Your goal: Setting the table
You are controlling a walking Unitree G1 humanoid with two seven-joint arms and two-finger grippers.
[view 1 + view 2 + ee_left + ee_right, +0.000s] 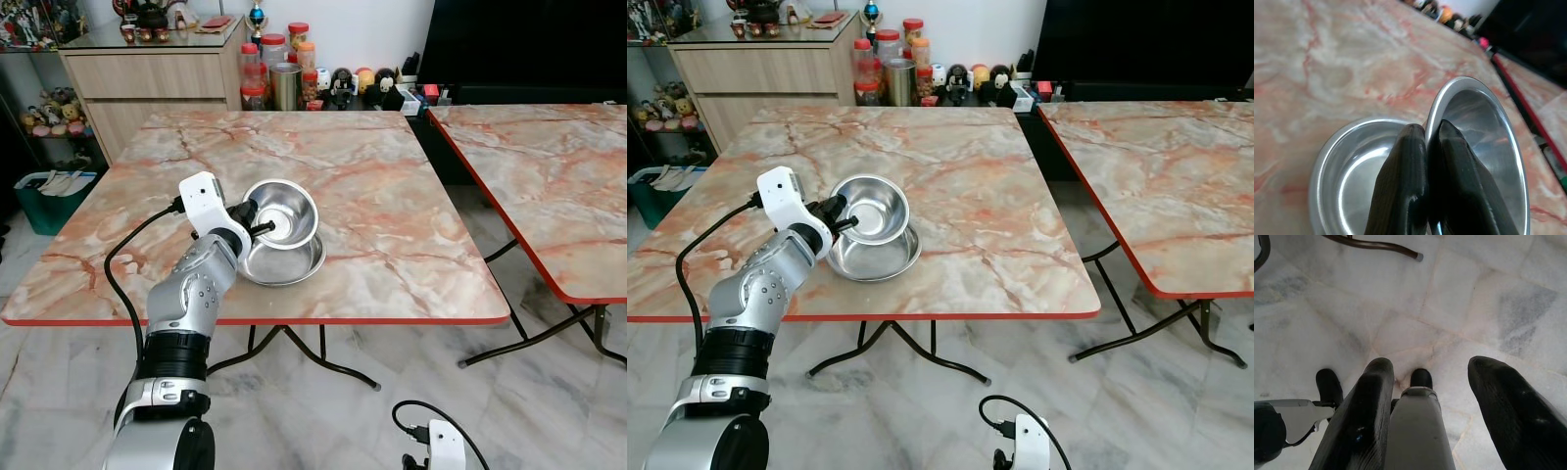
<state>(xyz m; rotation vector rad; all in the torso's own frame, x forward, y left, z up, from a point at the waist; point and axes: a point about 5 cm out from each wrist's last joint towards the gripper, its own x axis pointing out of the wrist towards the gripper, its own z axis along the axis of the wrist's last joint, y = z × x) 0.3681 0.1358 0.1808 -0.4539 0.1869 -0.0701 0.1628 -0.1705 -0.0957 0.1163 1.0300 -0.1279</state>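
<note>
My left gripper is pinched on the rim of the tilted steel bowl; a second steel bowl sits directly beneath it. My right gripper hangs spread over the marble floor.

Over the near-middle part of the surface, a tilted bowl is held above a second bowl, a cabinet standing behind.

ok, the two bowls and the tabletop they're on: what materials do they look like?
Tilted bowl, pinched at its rim by the left gripper: metal, likely stainless steel, polished; it mirrors the light and the black fingers. Lower bowl: same silvery shine, flat on the table. Table: glossy marble-pattern top, pink-orange veins, red edge; on thin folding legs, so probably laminate rather than stone.
</note>
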